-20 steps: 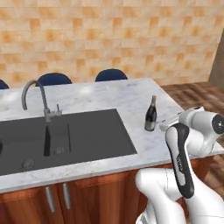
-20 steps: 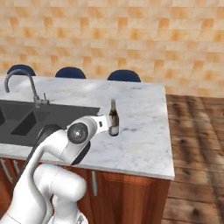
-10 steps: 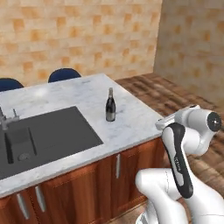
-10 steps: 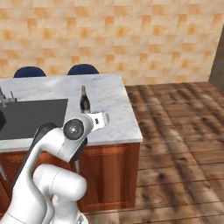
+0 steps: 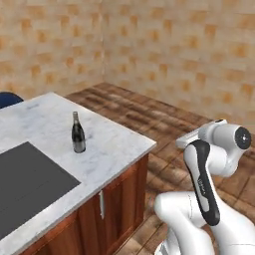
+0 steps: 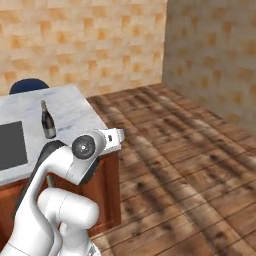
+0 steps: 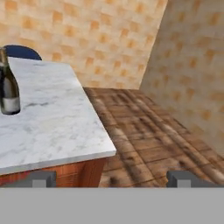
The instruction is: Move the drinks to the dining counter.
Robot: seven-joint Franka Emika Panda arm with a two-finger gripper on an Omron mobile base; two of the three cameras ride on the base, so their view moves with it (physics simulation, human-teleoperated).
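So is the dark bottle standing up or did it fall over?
Standing up. The dark bottle sits on its base on the marble counter, neck pointing straight up.

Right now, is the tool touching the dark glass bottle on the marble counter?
Apart. In the hand view the dark glass bottle stands far left; the open tool points past the marble counter corner.

Left base view looks forward and down from behind the arm's left, over the counter corner. Right base view looks from behind its right, wood floor filling its right. Hand view sits low, near the counter edge, facing the far wall. All three share the bottle.
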